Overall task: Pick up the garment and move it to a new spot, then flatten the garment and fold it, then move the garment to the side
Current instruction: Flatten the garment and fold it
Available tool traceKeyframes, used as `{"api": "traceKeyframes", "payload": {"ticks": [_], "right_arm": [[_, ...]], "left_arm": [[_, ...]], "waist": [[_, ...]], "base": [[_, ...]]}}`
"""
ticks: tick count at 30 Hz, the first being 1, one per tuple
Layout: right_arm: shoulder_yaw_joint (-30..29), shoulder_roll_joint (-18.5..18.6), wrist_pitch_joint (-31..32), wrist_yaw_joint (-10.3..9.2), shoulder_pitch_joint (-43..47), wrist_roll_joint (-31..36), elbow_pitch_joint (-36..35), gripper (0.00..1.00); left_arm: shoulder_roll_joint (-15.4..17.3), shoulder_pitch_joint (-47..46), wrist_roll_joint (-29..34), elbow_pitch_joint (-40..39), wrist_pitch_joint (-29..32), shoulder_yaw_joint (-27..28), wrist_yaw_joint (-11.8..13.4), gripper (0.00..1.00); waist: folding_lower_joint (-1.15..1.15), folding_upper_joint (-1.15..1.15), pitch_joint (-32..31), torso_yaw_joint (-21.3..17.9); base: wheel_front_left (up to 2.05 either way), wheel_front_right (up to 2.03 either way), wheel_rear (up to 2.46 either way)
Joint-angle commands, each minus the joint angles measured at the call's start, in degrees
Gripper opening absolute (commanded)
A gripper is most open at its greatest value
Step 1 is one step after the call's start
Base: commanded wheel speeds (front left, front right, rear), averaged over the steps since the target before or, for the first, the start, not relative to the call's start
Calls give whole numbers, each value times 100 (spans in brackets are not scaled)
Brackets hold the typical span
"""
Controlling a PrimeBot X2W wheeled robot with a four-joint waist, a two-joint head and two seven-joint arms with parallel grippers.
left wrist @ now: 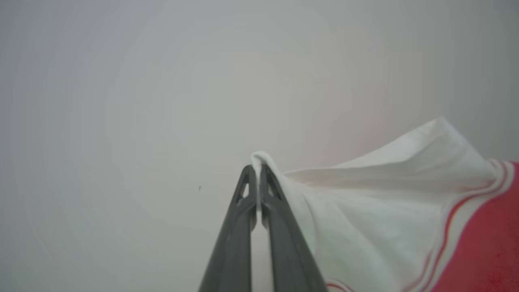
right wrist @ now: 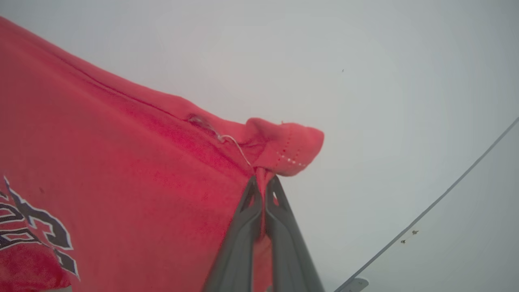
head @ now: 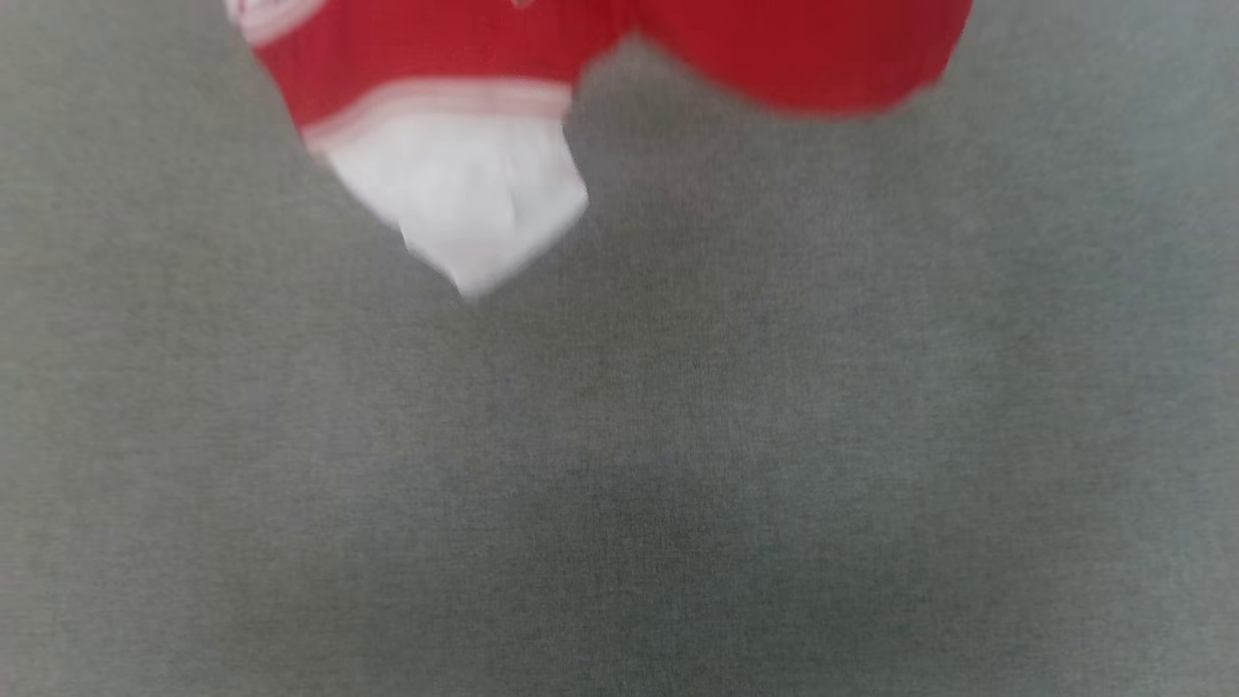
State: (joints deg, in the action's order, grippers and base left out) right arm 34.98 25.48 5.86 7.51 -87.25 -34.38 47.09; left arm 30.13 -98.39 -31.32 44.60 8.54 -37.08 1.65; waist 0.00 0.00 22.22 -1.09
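We held the garment (head: 774, 48) hanging above the grey surface (head: 619, 484), left tool (left wrist: 258, 172) clamped on its white sleeve, right tool (right wrist: 262, 184) on a red corner. Lowering it taut and level should flatten it.

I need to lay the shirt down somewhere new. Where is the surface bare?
The grey cloth surface is bare across the middle and bottom, below the white sleeve. Crowded only along the top, where the red jersey shirt with white sleeves hangs.
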Motion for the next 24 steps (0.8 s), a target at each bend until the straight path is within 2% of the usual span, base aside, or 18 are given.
{"api": "traceKeyframes", "payload": {"ticks": [1,6,7,9,12,13,14,15,16,20,24], "right_arm": [[-90,-81,-332,-5,-197,230,226,0],[-340,-309,-1338,-5,-700,903,935,0],[-351,-372,-1425,-5,-736,1004,1071,0],[-299,-450,-1564,-5,-774,1169,1273,0],[-203,-596,-1523,-4,-562,1102,1507,0],[-203,-596,-1523,-4,-562,1102,1507,0],[-34,-592,-1388,-5,-367,1042,1606,0],[-34,-592,-1388,-5,-367,1042,1606,0],[34,-633,-1316,-4,-253,945,1601,0],[373,-556,-975,-4,294,574,1496,0],[701,-345,-694,-4,931,71,1164,0]], "left_arm": [[-5,-304,190,162,-347,7,93,0],[-222,-1017,483,589,-1689,67,257,0],[-263,-1074,498,694,-1851,74,256,0],[-370,-1094,505,894,-2014,5,91,0],[-464,-878,520,1222,-2053,-158,-176,0],[-464,-878,520,1222,-2053,-158,-176,0],[-531,-641,515,1407,-2019,-283,-380,0],[-531,-641,515,1407,-2019,-283,-380,0],[-561,-468,469,1495,-1980,-326,-486,0],[-598,254,298,1739,-1668,-521,-771,0],[-631,1122,-65,1761,-1176,-659,-890,0]], "waist": [[0,0,391,-29],[0,0,685,59],[0,0,712,87],[0,0,738,153],[0,0,710,246],[0,0,710,246],[0,0,661,321],[0,0,661,321],[0,0,626,353],[0,0,432,435],[0,0,219,493]], "base": [[0,0,0],[0,0,0],[0,0,0],[0,0,0],[0,0,0],[0,0,0],[0,0,0],[0,0,0],[0,0,0],[0,0,0],[0,0,0]]}}
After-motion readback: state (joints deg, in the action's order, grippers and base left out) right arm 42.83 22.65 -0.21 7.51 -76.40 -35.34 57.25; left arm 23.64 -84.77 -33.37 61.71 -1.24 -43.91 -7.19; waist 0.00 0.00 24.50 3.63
